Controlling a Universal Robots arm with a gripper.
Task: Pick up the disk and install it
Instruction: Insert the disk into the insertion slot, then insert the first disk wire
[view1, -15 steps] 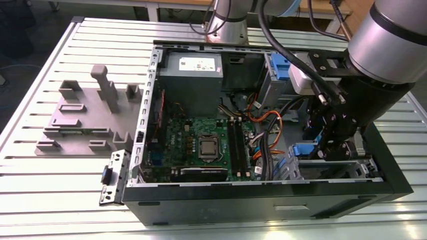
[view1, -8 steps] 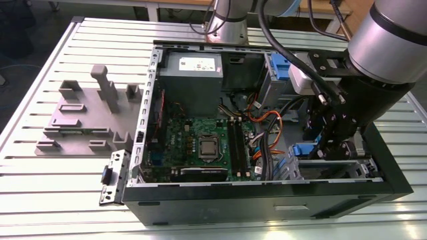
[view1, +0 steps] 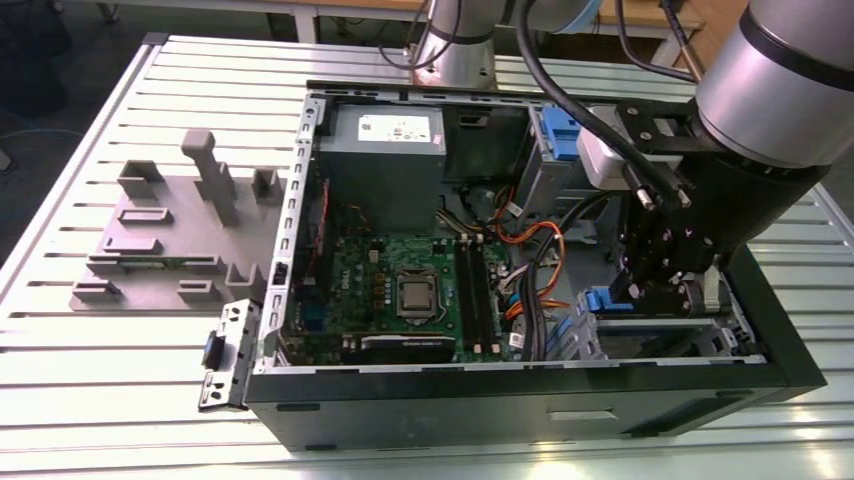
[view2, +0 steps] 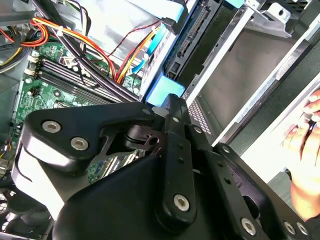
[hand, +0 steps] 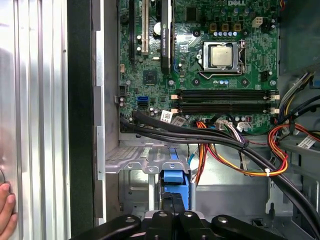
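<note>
Exterior view: the gripper (view1: 650, 298) is seen down in the drive cage (view1: 661, 343) at the exterior view's right, beside the disk (view1: 607, 300). In the second wrist view the jaws are seen together against the disk's blue rail. In the first wrist view cables (hand: 210, 141) run near; a straight push is judged best.

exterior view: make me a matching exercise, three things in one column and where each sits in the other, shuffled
Things:
1. motherboard
2. grey box with white sticker
3. grey moulded tray

Places:
A. on the slatted table, outside the case
B. flat on the case's floor
C. at the case's end farthest from the camera

Pairs: 1-B, 2-C, 3-A
</note>
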